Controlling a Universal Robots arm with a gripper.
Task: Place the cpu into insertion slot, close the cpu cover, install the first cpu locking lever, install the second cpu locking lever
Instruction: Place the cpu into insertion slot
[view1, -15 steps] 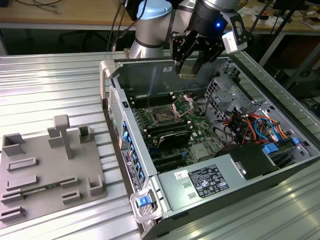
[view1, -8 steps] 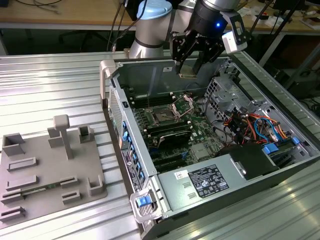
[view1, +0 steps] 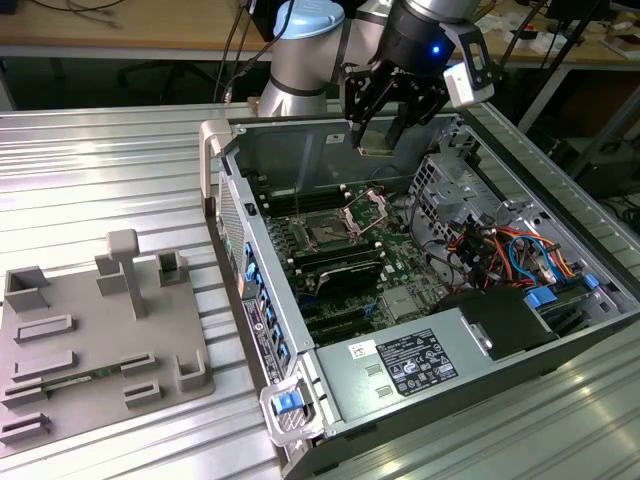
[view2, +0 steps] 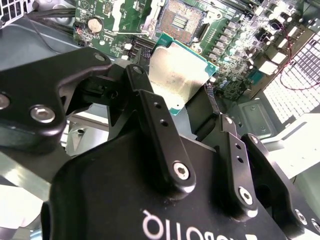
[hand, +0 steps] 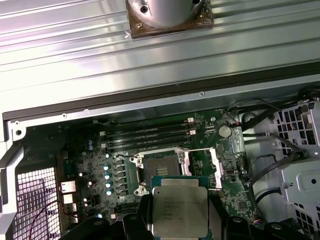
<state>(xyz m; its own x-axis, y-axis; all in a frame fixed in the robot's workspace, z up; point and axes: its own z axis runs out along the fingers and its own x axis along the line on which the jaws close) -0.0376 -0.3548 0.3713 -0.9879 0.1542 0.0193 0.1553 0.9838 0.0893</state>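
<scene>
My gripper (view1: 383, 128) hangs over the back of the open computer case (view1: 232, 190), shut on the cpu (view1: 377, 150), a flat square chip with a silver-grey top. In both wrist views the cpu (view2: 176, 74) (hand: 180, 210) sits between the black fingers (view2: 156, 117), held by two opposite edges. The insertion slot (view1: 328, 232) (hand: 160, 165) (view2: 181, 20) lies bare on the green motherboard, below and ahead of the chip and apart from it. The cpu cover (view1: 368, 207) stands raised on its hinge beside the slot.
A grey power supply box (view1: 415, 365) fills the case's near end. A metal drive cage (view1: 452, 185) and coloured cables (view1: 510, 250) crowd the exterior view's right. Long black memory slots (hand: 150, 134) run beside the socket. A grey fixture plate (view1: 90, 340) lies outside the case.
</scene>
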